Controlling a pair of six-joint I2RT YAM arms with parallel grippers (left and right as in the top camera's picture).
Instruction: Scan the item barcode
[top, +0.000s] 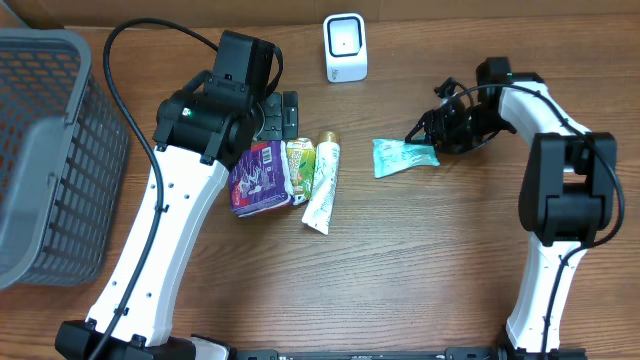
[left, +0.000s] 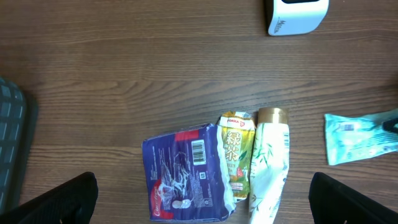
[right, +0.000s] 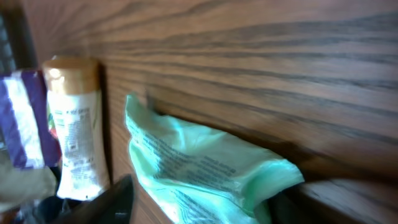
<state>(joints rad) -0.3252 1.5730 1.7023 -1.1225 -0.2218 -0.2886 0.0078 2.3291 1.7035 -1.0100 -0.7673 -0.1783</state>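
A mint-green packet (top: 403, 156) (left: 357, 137) lies flat on the wooden table at centre right. My right gripper (top: 432, 140) is low at its right end. In the right wrist view the packet (right: 205, 168) fills the space between the jaws of the right gripper (right: 202, 199). The right finger touches the packet and the left finger (right: 115, 199) stands a little off it. A white barcode scanner (top: 345, 47) (left: 297, 15) stands at the back centre. My left gripper (top: 285, 115) (left: 204, 199) hangs wide open above a purple pack (top: 260, 178) (left: 186, 174), holding nothing.
Beside the purple pack lie a green tea carton (top: 299, 170) (left: 236, 155) and a white tube with a gold cap (top: 322, 185) (left: 268, 162) (right: 74, 137). A grey mesh basket (top: 40, 150) stands at the left edge. A printed barcode shows on the purple pack.
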